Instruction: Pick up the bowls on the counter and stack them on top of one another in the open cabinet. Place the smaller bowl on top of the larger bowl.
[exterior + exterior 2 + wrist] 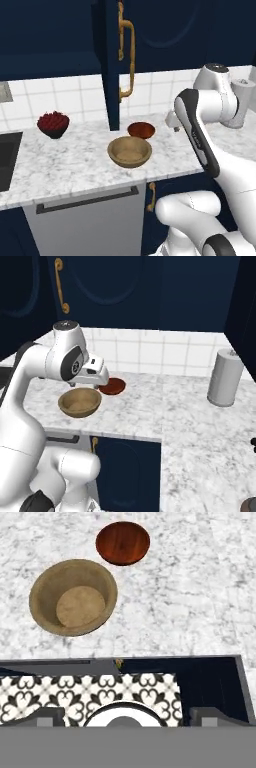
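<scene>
While both bowls sit on the counter (75, 165), nothing of the stacking counts as done. Larger bowl (129, 151), tan wood with a thick rim, upright and empty near the counter's front edge. Smaller bowl (141, 130), glossy reddish-brown, also upright and empty, at roughly 1 o'clock from the tan one in the left base view; rims just beside each other, a thin strip of marble between them in the hand view, so apparently not touching. Same pair in the hand view: tan at (73, 597), reddish at (123, 543).

Open cabinet (50, 35) above the counter at about 11 o'clock from the bowls, door (112, 60) swung out edge-on with its brass handle (127, 57) facing the arm. Shelf interior dark; no bowl made out inside.

Gripper (100, 377) raised above the counter, to the right of the bowls in the left base view, pointed downward. Finger tips at the bottom of the hand view set wide apart, with nothing between them: spread and empty-handed.

Judged remaining: everything. Larger bowl to be grasped and set on the cabinet shelf, then smaller bowl lifted and nested on top of it. Probably the approach to the first pick at this moment.

Farther out: dark bowl of red berries (53, 123) at 9 o'clock from the task bowls, black sink (9, 157) beyond it, grey canister (225, 378) on the right run of counter.
</scene>
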